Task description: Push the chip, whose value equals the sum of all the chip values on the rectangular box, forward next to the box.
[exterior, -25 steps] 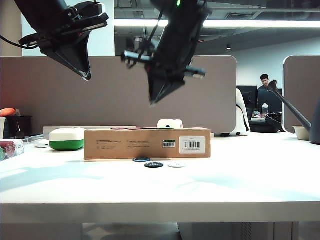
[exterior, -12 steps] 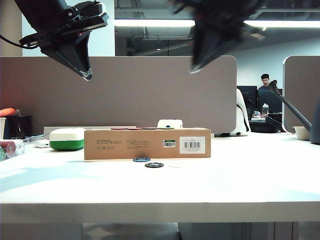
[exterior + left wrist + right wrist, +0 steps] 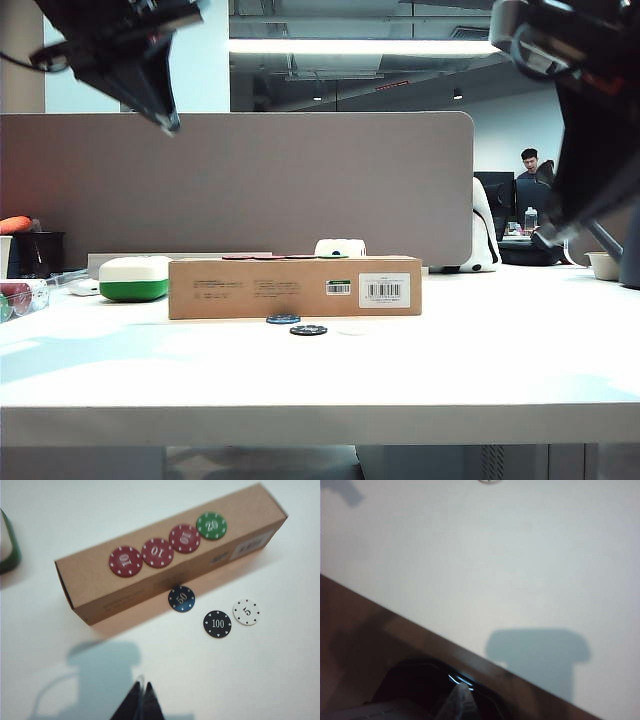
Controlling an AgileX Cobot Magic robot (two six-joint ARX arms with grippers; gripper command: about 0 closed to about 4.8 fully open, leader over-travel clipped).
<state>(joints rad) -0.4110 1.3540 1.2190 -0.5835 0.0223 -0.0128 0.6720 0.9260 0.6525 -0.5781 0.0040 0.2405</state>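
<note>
Hands both closed, empty — right hand (image 3: 545,235) swung rightward, left hand (image 3: 172,124) higher.

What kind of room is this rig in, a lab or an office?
Most likely an open-plan office: a white desk backed by a grey partition screen, ceiling strip lights, and a person seated beyond. The left gripper and right gripper hang raised above the desk.

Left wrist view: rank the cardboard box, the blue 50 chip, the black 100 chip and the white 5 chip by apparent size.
1. cardboard box, by far.
2. blue 50 chip, black 100 chip and white 5 chip look alike; no ranking.
</note>
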